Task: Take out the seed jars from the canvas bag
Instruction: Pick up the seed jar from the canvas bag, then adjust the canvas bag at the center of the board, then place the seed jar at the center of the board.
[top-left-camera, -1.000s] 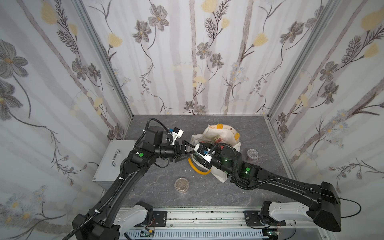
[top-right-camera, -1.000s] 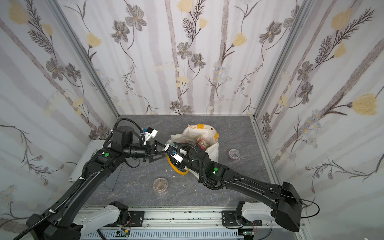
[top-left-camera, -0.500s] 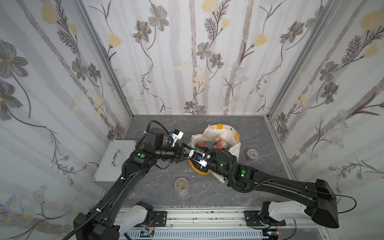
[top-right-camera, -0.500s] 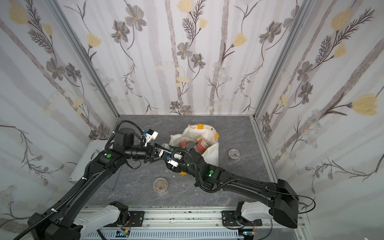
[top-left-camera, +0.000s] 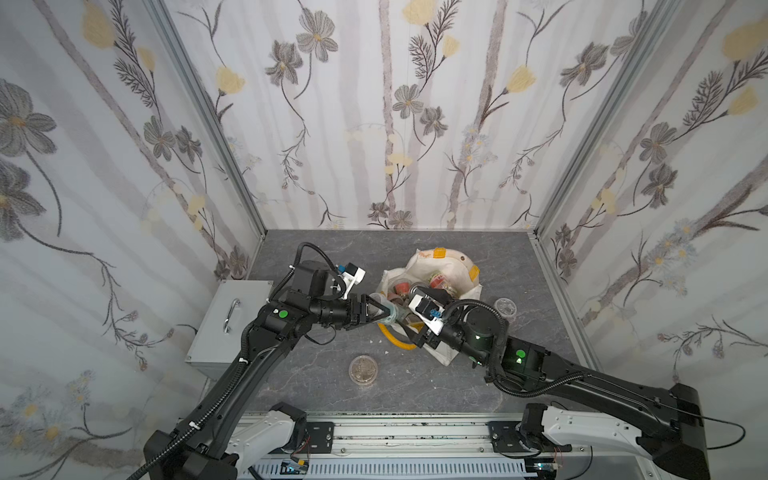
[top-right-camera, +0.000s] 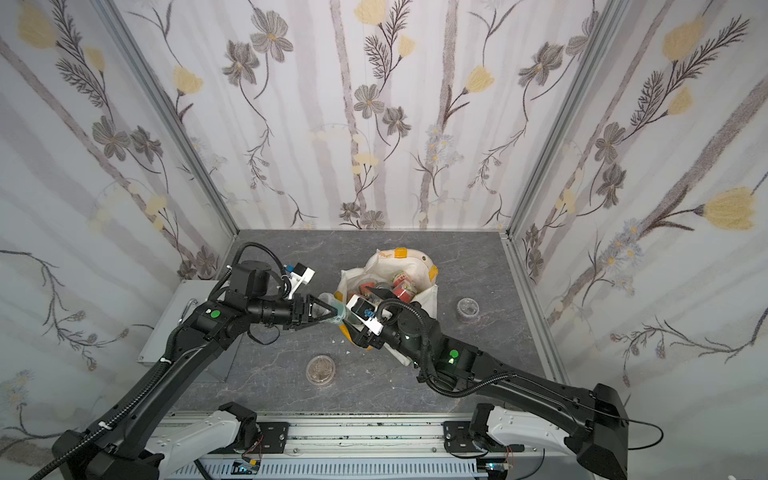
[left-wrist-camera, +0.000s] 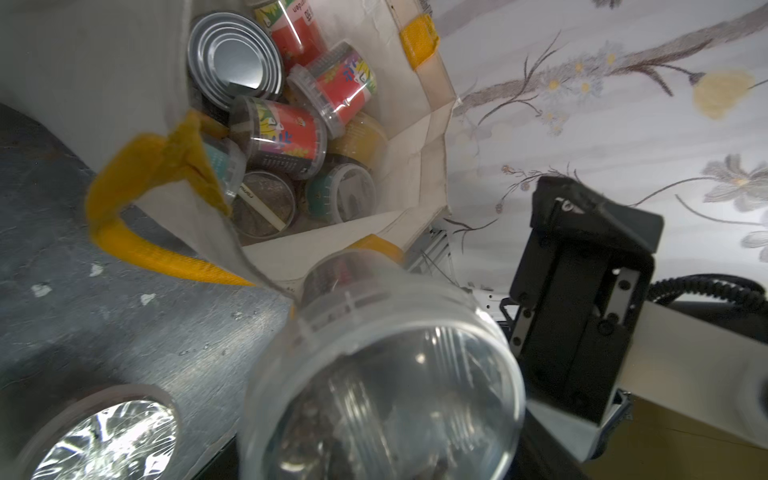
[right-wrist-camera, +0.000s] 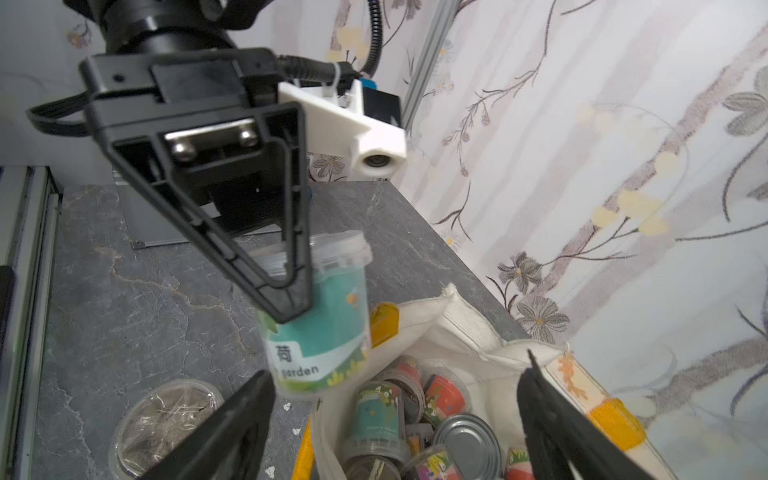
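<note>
Right claw (right-wrist-camera: 395, 370) opened; its wrist view shows left claw (right-wrist-camera: 299, 303) gripping jar (right-wrist-camera: 328, 332).

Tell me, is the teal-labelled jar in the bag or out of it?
Out. The left gripper holds the teal-labelled jar in the air, beside the canvas bag rim.

**Grey box and a lone tin amid flowered walls**

We see a grey metal box (top-left-camera: 216, 332) at the edge of a dark, stone-patterned table (top-left-camera: 324, 395), by a side wall, with a silver handle (top-left-camera: 231, 314) on its top. A few white crumbs (top-left-camera: 386, 354) lie near the table's middle. Wallpaper (top-left-camera: 395, 124) of grey and yellow flowers covers three walls, which meet at metal corner posts (top-left-camera: 208, 120). In the left wrist view we make out a silver tin can (left-wrist-camera: 235, 62), its ringed end toward the camera. A metal rail (top-left-camera: 415, 432) runs along the front.
</note>
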